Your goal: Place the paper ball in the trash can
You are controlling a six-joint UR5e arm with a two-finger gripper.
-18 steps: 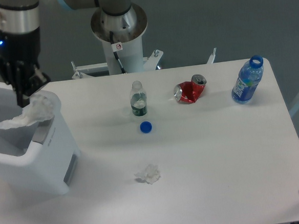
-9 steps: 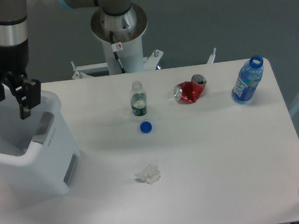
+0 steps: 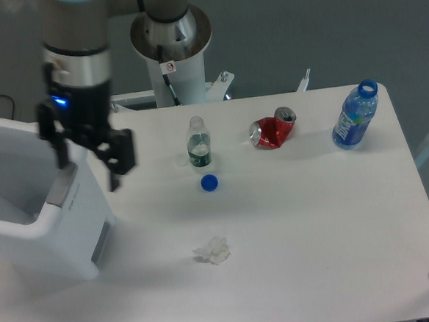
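The trash can (image 3: pixel 73 241) is a large white bin at the left edge of the table. The paper ball is not visible; the inside of the bin shows only partly. My gripper (image 3: pixel 88 162) hangs open and empty over the bin's right rim, its two dark fingers (image 3: pixel 117 159) spread apart, one over the bin and one over the table.
A small compact white paper wad (image 3: pixel 213 250) lies on the table in front. A small clear bottle (image 3: pixel 198 142) stands mid-table with a blue cap (image 3: pixel 209 182) beside it. A crushed red can (image 3: pixel 272 130) and a blue bottle (image 3: pixel 355 115) stand further right.
One second ago the gripper held the crumpled paper over the bin. It then opened, the paper dropped out of sight, and the open gripper has moved right to the bin's right rim.
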